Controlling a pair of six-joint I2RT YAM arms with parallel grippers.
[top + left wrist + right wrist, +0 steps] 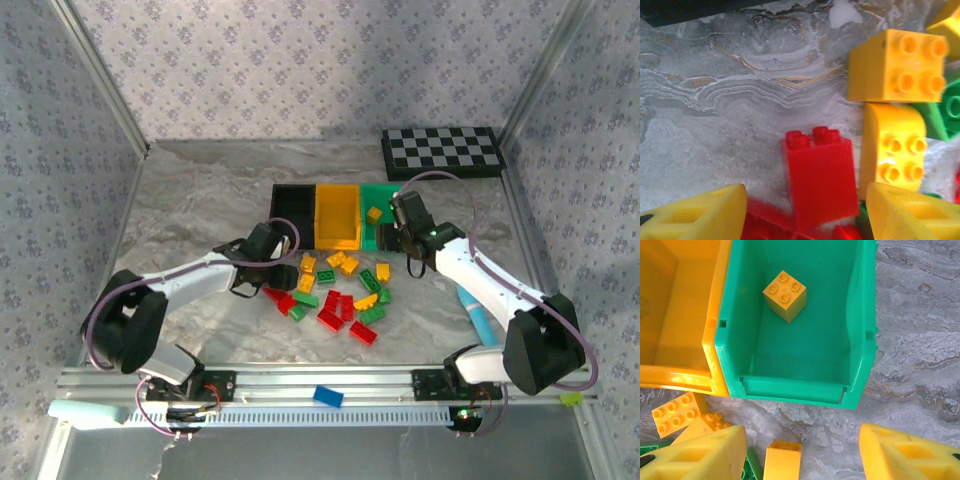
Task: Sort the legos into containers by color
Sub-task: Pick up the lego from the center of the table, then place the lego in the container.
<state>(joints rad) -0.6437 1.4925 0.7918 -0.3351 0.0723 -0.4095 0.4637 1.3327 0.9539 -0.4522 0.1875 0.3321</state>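
Observation:
The legos (pixel 340 290), red, yellow and green, lie scattered in front of the containers: a black bin (pixel 293 205), a yellow-orange bin (pixel 338 215) and a green bin (pixel 381 196). One yellow brick (pixel 785 295) sits inside the green bin (pixel 860 340). My left gripper (pixel 806 195) hangs low over the pile's left side, its jaws straddling a red brick (pixel 820 175) with a gap on the left. In front of the green bin my right gripper (pixel 802 435) is open, and a yellow brick (pixel 782 460) lies on the table below its fingers.
A black-and-white checkerboard (pixel 442 150) lies at the back right. A lone blue brick (pixel 327 396) rests on the front rail. A light blue object (pixel 475 315) lies beside the right arm. Yellow bricks (pixel 897 65) and a green one (pixel 947 112) crowd the red brick's right side.

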